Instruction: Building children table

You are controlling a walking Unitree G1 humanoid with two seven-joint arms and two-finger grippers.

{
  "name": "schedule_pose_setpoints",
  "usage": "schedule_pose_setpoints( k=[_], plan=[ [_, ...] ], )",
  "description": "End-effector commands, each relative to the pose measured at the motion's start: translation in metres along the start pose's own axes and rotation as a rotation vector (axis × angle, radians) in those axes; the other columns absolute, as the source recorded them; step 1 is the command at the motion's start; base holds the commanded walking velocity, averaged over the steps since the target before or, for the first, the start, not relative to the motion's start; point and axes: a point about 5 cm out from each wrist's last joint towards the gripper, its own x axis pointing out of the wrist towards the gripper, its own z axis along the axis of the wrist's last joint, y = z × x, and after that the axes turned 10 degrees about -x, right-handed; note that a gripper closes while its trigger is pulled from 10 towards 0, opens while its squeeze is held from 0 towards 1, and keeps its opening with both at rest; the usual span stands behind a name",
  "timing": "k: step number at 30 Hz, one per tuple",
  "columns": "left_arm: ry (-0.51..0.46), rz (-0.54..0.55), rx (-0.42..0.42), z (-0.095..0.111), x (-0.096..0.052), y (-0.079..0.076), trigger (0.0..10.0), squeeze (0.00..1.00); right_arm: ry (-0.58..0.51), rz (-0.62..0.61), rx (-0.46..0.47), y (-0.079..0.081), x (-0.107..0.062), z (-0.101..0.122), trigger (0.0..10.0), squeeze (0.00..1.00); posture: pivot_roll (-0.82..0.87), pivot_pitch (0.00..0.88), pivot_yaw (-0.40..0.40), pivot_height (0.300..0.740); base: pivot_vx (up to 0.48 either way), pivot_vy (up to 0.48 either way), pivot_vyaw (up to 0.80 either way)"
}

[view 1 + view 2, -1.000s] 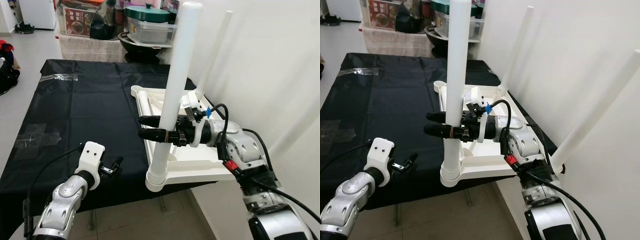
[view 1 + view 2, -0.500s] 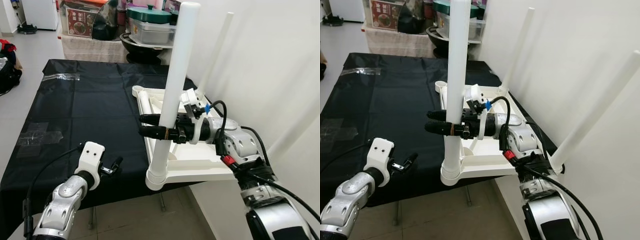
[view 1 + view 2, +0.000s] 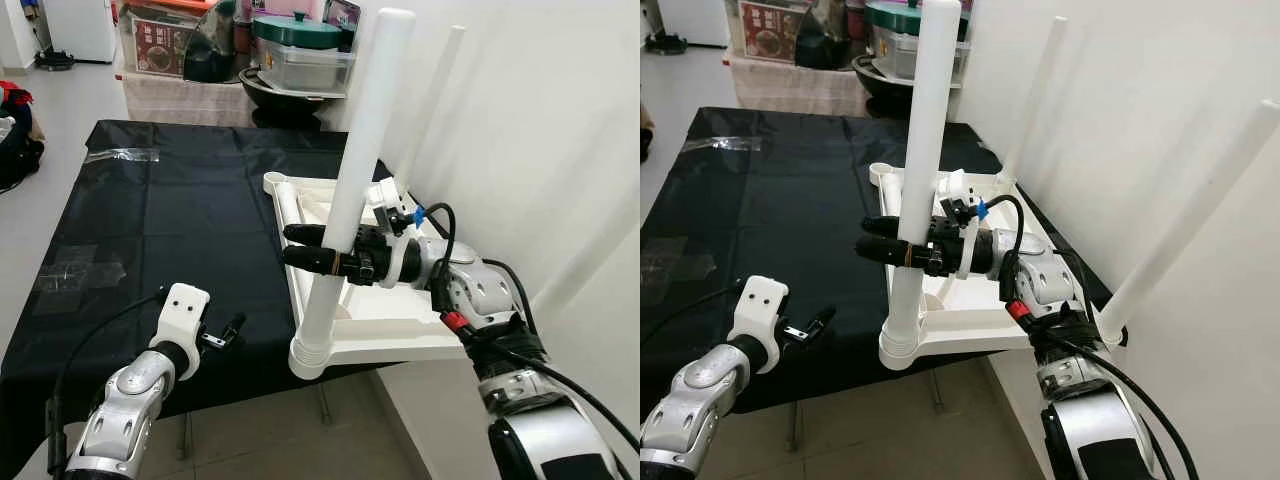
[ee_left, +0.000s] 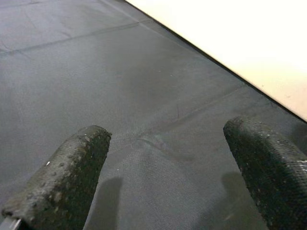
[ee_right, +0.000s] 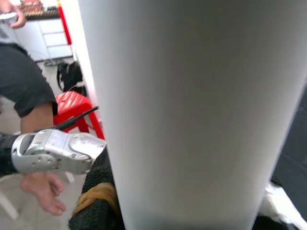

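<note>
The white tabletop (image 3: 395,318) lies upside down at the right edge of the black-clothed table (image 3: 170,215), its near corner jutting past the front edge over the floor. A white leg (image 3: 352,190) stands in that near corner socket, tilted slightly, and the right gripper (image 3: 312,248) is clamped around it partway up. Two more legs rise close to the wall (image 3: 540,120). The left gripper (image 4: 163,163), fingers spread, hovers over bare cloth near the front edge.
</note>
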Motion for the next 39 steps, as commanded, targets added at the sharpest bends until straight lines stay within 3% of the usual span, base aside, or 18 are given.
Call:
schedule_pose_setpoints(
  k=[1, 22, 23, 24, 27, 33, 39],
  plan=[
    [0.018, -0.014, 0.01, -0.001, 0.002, -0.003, 10.0, 0.0, 0.048, -0.014, 0.097, 0.006, 0.0, -0.027, 10.0, 0.0, 0.16, 0.0, -0.16, 0.74, 0.0, 0.0, 0.0],
    [0.018, -0.009, 0.016, -0.001, 0.002, -0.002, 10.0, 0.0, 0.112, -0.101, 0.097, -0.001, -0.004, -0.039, 10.0, 0.0, 0.15, 0.0, -0.162, 0.74, 0.0, 0.0, 0.0],
    [0.017, -0.009, 0.015, -0.001, 0.002, -0.002, 10.0, 0.0, 0.235, -0.228, 0.068, -0.009, -0.006, -0.049, 10.0, 0.0, 0.15, 0.0, -0.161, 0.74, 0.0, 0.0, 0.0],
    [0.017, -0.009, 0.015, -0.001, 0.002, -0.002, 10.0, 0.0, 0.235, -0.228, 0.068, -0.009, -0.006, -0.049, 10.0, 0.0, 0.15, 0.0, -0.161, 0.74, 0.0, 0.0, 0.0],
    [0.018, -0.008, 0.014, -0.001, 0.002, -0.002, 10.0, 0.0, 0.354, -0.476, 0.11, -0.025, -0.014, -0.058, 10.0, 0.0, 0.14, 0.0, -0.162, 0.74, 0.0, 0.0, 0.0],
    [0.019, -0.007, 0.012, -0.002, 0.003, -0.002, 10.0, 0.0, 0.4, -0.651, 0.124, -0.034, -0.026, -0.061, 10.0, 0.0, 0.14, 0.0, -0.16, 0.74, 0.0, 0.0, 0.0],
    [0.019, -0.009, 0.01, -0.002, 0.004, -0.003, 10.0, 0.0, 0.434, -0.912, 0.137, -0.038, -0.051, -0.07, 10.0, 0.0, 0.12, 0.0, -0.153, 0.74, 0.0, 0.0, 0.0]
  ],
)
